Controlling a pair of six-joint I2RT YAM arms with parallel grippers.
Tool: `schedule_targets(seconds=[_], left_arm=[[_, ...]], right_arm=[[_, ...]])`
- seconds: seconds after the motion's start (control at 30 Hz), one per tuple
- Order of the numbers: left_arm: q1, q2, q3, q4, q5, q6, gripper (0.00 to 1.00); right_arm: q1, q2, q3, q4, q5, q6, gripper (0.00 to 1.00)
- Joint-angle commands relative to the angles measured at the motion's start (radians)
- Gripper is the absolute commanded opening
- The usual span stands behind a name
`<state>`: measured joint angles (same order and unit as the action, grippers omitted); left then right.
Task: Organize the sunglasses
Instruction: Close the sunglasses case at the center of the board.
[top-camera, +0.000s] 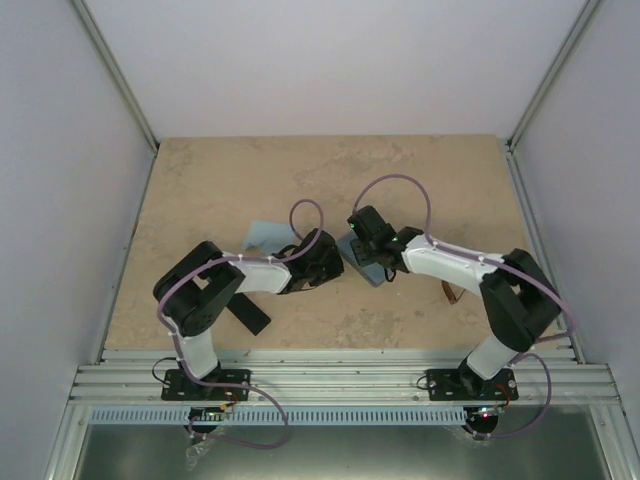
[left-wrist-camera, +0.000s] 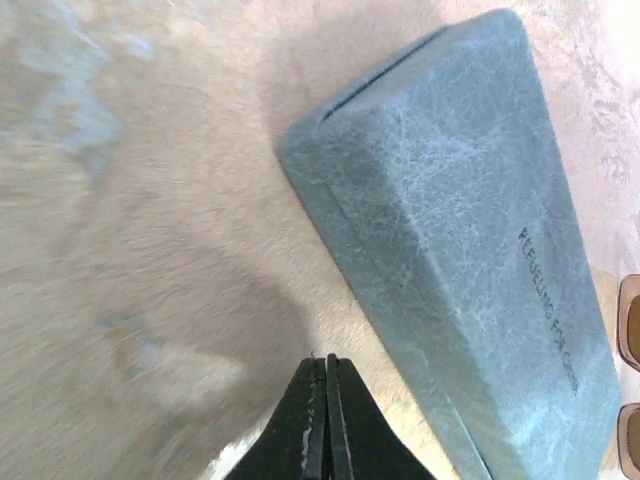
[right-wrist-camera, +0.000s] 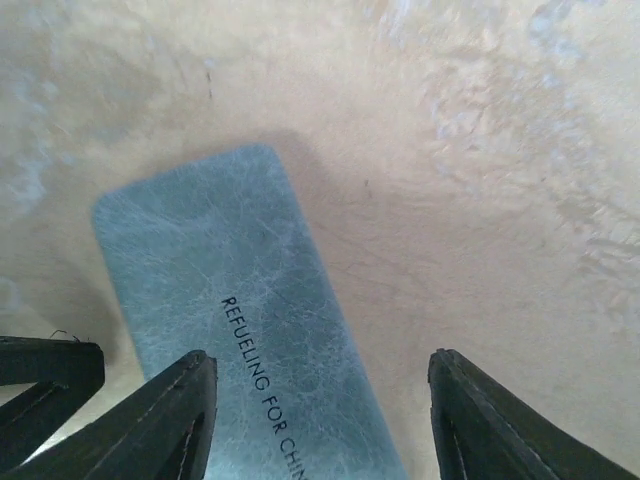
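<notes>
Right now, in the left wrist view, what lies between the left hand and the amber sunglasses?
The grey-blue case lies between them: the shut left hand is at the bottom of the left wrist view, and the amber sunglasses just show at the right edge.

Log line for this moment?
left gripper shut, beside grey-blue case | right gripper open above case | case closed on table | amber sunglasses outside case

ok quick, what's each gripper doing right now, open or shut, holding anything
Left gripper: shut, nothing between its fingers.
Right gripper: open, holding nothing, poised over the grey-blue case.
</notes>
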<state>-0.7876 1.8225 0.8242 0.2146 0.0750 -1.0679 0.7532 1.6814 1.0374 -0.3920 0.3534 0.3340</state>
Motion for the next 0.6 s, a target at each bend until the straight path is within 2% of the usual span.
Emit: schedule_targets(seconds=[0.0, 0.1, 0.17, 0.2, 0.27, 0.37, 0.57], left_arm=[[-0.004, -0.122, -0.024, -0.084, -0.125, 0.017, 0.03], [-0.004, -0.216, -0.040, -0.144, -0.197, 0.033, 0.07], [-0.003, -0.295, -0.054, -0.177, -0.244, 0.047, 0.12], [-0.002, -0.327, -0.061, -0.196, -0.264, 0.053, 0.16], [0.000, -0.394, -0.072, -0.244, -0.299, 0.059, 0.27], [0.013, -0.493, -0.094, -0.311, -0.319, 0.063, 0.42], [0.065, -0.707, -0.168, -0.408, -0.343, 0.055, 0.64]], right_arm=[[-0.010, -0.110, -0.022, 0.054, -0.052, 0.019, 0.61], [-0.020, -0.132, -0.053, 0.060, -0.145, 0.006, 0.71], [-0.029, -0.138, -0.079, 0.069, -0.167, -0.006, 0.82], [-0.031, -0.144, -0.093, 0.069, -0.158, -0.006, 0.90], [-0.035, -0.158, -0.117, 0.071, -0.147, -0.010, 0.97], [-0.039, -0.181, -0.158, 0.072, -0.143, -0.011, 0.98], [-0.040, -0.217, -0.236, 0.027, -0.147, 0.060, 0.98]])
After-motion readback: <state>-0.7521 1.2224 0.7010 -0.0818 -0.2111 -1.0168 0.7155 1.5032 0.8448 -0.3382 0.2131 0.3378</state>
